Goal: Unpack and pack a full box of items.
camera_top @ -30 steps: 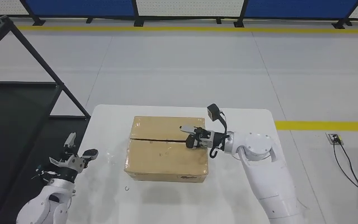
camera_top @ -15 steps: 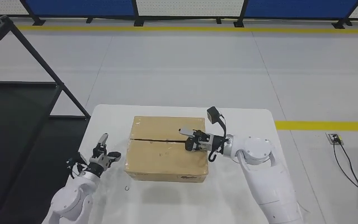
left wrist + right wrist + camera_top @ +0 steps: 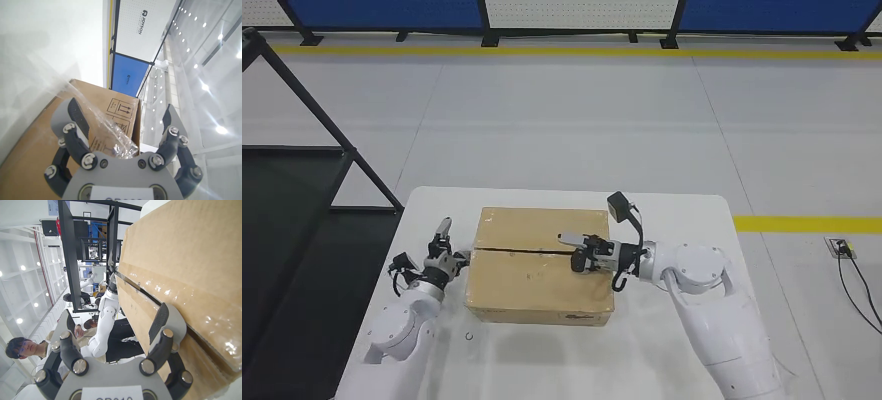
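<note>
Where right pincer [image 3: 115, 313] gapes against box [image 3: 532, 272] seam, left pincer [image 3: 121, 106] spread alongside

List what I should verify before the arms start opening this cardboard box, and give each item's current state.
1. Left end effector open beside the end of the box: ok.
2. Right end effector open over the box top, one finger at the seam: ok.
3. Seam cut free along its whole length: cannot tell; the right wrist view shows a dark gap.
4. Loose tape strip clear of the left end effector: not ok, it lies crumpled between the fingers.
5. Box flat on the table: ok.
</note>
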